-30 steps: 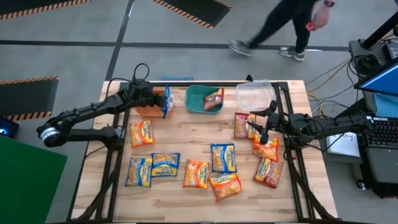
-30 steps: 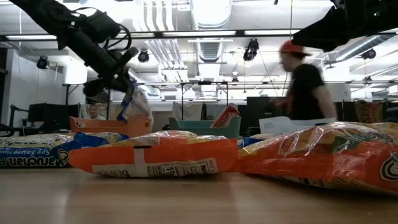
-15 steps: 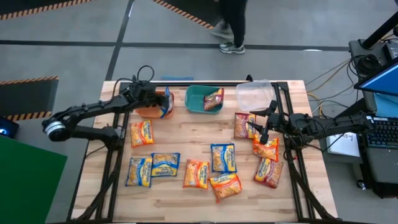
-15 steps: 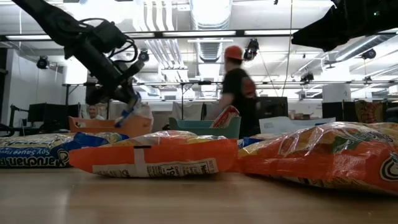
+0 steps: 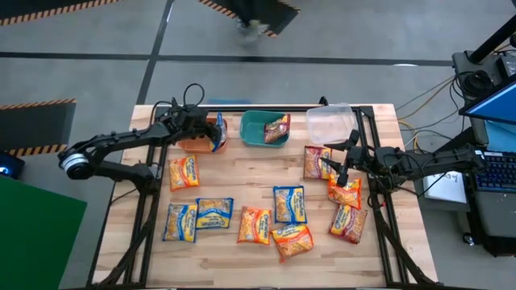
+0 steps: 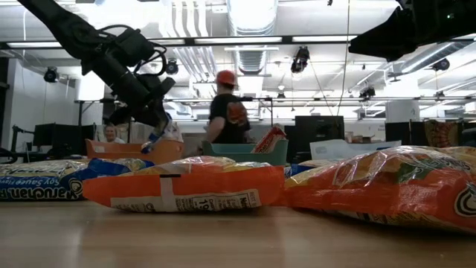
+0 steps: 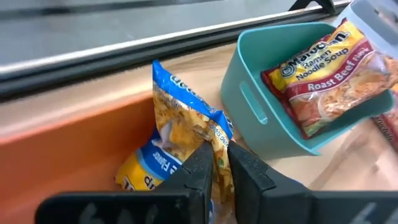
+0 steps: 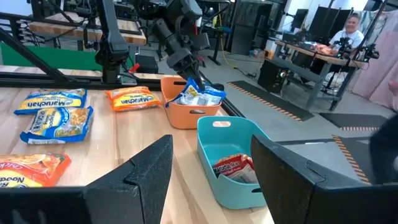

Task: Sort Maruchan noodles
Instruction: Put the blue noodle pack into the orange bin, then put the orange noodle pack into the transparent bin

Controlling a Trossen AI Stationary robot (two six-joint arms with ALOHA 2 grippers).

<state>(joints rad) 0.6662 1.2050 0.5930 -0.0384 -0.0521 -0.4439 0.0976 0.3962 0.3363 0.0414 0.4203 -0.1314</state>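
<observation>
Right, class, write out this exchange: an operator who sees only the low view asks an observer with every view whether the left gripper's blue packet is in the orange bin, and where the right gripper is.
Operator: Is the blue packet inside the orange bin?
Observer: Yes. In the left wrist view the left gripper is shut on the blue packet, and the packet's lower end sits inside the orange bin.
Operator: And the right gripper?
Observer: The high view shows the right gripper above an orange-red packet on the table's right side. Its wrist view shows the fingers open, holding nothing.
</observation>
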